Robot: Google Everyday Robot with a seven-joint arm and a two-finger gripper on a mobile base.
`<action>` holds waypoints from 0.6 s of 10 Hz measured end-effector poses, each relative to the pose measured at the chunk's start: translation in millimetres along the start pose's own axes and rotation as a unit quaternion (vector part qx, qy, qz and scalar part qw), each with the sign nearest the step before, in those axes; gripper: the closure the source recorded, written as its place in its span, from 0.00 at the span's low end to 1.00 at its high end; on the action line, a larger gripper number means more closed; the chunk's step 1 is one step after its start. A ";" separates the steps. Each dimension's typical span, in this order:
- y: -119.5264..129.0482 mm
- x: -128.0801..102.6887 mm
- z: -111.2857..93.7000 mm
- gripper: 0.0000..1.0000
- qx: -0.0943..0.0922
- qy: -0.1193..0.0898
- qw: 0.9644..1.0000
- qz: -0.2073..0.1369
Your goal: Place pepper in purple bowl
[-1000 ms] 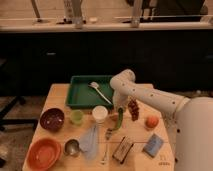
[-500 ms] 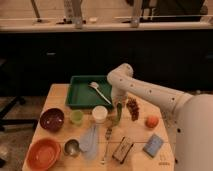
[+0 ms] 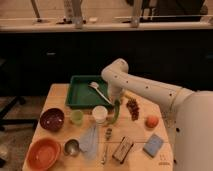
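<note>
**Arm [image 3: 145, 88] risen slightly, pepper in the pinch**

Gripper [image 3: 116, 100] sits centre frame, fingers pressed on the pepper [image 3: 116, 113], which dangles just beside the white cup [image 3: 100, 114]. I'd lift clear, then carry it left over the green cup [image 3: 76, 117] to the purple bowl [image 3: 52, 119], lower left, releasing low.

Looks like a lab or office test space, not a home. Pale wooden desk [image 3: 56, 94] in lower half, crowded with small props. Long counter [image 3: 50, 26] across upper frame with metal posts [image 3: 76, 12]; dark cabinet fronts [image 3: 50, 56] beneath. Robot hand [image 3: 116, 101] at centre frame, closed on pepper [image 3: 116, 114].
</note>
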 end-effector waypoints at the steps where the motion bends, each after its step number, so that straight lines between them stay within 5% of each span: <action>1: -3.7 -0.4 -6.2 1.00 -0.004 0.000 1.000 0.004; 6: -24.0 -9.6 -28.3 1.00 -0.006 -0.004 0.999 0.045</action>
